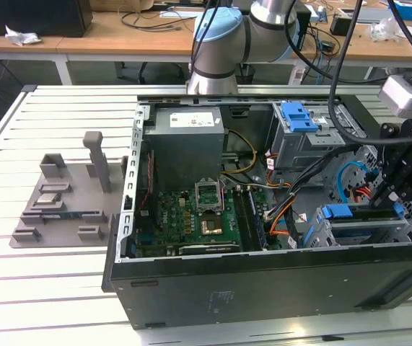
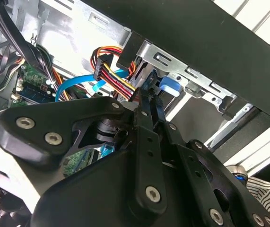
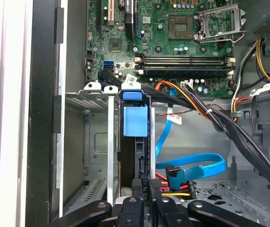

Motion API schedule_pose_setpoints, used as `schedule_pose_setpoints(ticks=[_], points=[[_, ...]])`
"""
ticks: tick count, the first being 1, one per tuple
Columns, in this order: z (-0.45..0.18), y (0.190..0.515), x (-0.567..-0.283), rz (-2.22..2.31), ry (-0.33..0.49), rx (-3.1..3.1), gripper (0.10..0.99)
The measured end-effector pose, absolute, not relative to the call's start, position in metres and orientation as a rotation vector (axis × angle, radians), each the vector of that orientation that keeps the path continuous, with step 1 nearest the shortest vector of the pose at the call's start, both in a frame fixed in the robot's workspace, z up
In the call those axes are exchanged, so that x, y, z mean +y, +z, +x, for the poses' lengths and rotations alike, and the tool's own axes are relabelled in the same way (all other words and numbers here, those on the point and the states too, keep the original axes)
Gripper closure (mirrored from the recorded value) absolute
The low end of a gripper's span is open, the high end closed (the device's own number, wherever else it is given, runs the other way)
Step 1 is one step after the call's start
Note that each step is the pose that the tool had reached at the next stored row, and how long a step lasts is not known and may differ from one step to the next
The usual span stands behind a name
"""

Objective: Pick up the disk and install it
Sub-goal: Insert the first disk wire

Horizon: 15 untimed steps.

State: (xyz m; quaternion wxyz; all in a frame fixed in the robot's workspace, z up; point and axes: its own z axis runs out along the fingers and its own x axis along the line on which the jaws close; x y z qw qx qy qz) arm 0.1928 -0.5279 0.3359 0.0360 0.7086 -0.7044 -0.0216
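Inside the drive cage (image 3: 94, 156), our end effector (image 3: 146, 201) pinches the disk's power connector; we should seat it squarely.

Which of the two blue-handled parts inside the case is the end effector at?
The end effector is at the disk near the case's front edge, not the blue-handled drive bay further back beside the power supply.
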Motion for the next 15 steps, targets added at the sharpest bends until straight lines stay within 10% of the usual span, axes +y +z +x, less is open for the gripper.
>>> schedule_pose_setpoints(ticks=[7, 9, 15], points=[[0.193, 0.334, -0.528, 2.177, -0.068, -2.164, 0.906], [0.193, 0.335, -0.528, 2.176, -0.066, -2.164, 0.78], [0.193, 0.353, -0.524, 2.176, -0.066, -2.164, 0.859]])
